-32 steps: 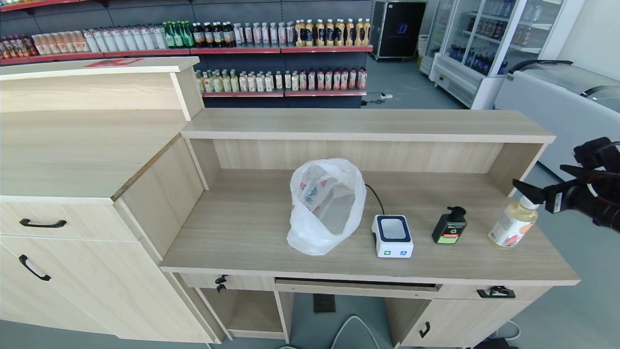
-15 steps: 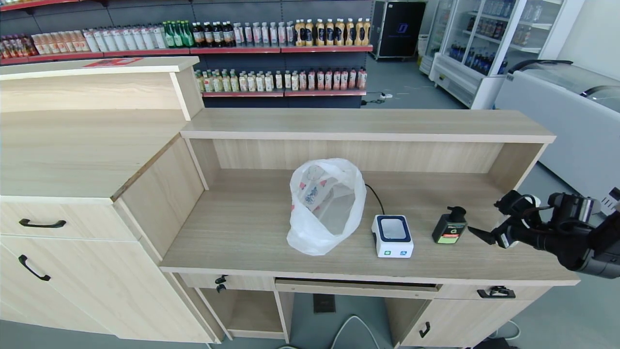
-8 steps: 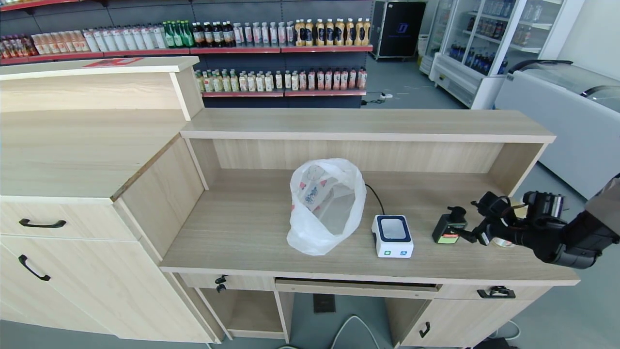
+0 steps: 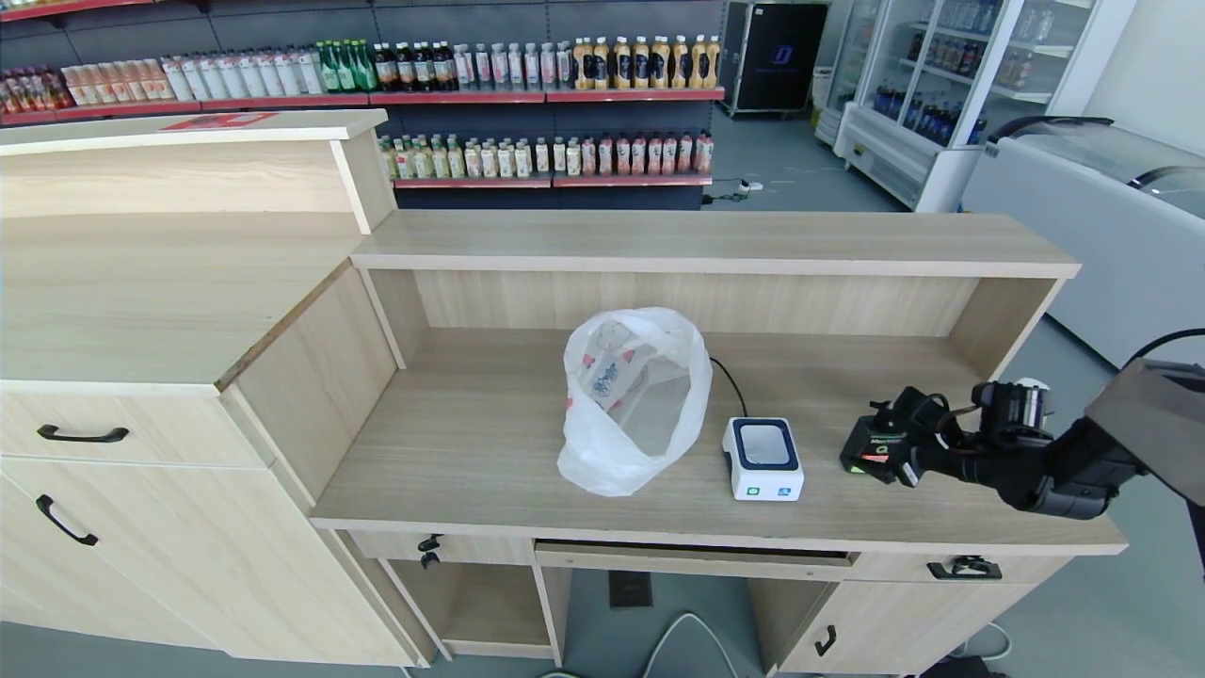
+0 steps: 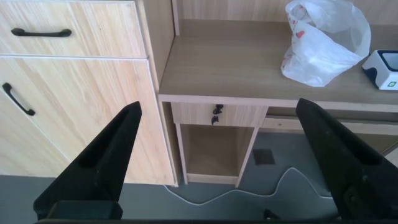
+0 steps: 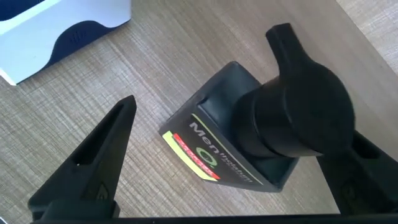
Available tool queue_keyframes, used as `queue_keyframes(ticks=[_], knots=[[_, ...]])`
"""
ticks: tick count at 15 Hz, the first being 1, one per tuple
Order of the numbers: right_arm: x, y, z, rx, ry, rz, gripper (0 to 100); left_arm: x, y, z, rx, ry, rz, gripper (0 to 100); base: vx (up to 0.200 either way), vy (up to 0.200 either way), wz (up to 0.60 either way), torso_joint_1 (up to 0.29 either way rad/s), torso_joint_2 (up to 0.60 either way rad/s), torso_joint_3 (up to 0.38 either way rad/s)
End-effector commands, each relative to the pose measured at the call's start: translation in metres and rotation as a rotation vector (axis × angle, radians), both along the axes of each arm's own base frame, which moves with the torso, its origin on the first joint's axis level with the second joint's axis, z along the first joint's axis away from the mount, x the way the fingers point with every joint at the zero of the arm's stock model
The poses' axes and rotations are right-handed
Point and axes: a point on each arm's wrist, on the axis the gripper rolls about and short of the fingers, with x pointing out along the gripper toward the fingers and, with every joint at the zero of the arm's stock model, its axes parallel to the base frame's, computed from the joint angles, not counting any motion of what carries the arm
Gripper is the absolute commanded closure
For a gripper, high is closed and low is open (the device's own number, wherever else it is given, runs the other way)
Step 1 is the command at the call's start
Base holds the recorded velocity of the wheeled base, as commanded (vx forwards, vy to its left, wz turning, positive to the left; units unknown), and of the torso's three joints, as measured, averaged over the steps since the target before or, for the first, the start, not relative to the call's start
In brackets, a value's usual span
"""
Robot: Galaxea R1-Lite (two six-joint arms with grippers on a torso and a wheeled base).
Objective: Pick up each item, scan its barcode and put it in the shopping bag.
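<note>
Right gripper (image 6: 242,134) spread wide around bottle (image 4: 872,444), at head view's right.
Closing on the pump head could tip it over.

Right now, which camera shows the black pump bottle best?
Right wrist view: black pump bottle close up, pump and label plain. Head view has it small, partly behind the right gripper. Left wrist view faces the shopping bag instead.

Left gripper (image 5: 217,111), right gripper (image 4: 881,450): fingers apart
</note>
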Motion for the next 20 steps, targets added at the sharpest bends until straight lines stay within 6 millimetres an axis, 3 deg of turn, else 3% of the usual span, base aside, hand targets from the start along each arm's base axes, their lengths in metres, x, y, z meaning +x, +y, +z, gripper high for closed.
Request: queue_keyframes(ticks=[1,7,8,12,17,19,20], knots=[[0.005,0.006,-0.008,0.002,0.005,0.014,0,0.000,0.000,0.000,0.000,0.000,0.000,0,0.000,0.000,0.00,0.000,0.00,0.000],[0.017,0.015,-0.015,0.003,0.022,0.038,0,0.000,0.000,0.000,0.000,0.000,0.000,0,0.000,0.000,0.00,0.000,0.00,0.000],[0.016,0.016,-0.016,0.002,0.024,0.040,100,0.000,0.000,0.000,0.000,0.000,0.000,0,0.000,0.000,0.00,0.000,0.00,0.000],[0.013,0.016,-0.014,-0.030,0.011,0.056,100,0.000,0.000,0.000,0.000,0.000,0.000,0,0.000,0.000,0.00,0.000,0.00,0.000],[0.007,-0.002,0.036,-0.056,-0.080,0.008,100,0.000,0.000,0.000,0.000,0.000,0.000,0,0.000,0.000,0.00,0.000,0.00,0.000],[-0.017,-0.020,0.074,-0.085,-0.128,-0.039,100,0.000,0.000,0.000,0.000,0.000,0.000,0,0.000,0.000,0.00,0.000,0.00,0.000],[-0.024,-0.026,0.082,-0.104,-0.138,-0.048,100,0.000,0.000,0.000,0.000,0.000,0.000,0,0.000,0.000,0.00,0.000,0.00,0.000]])
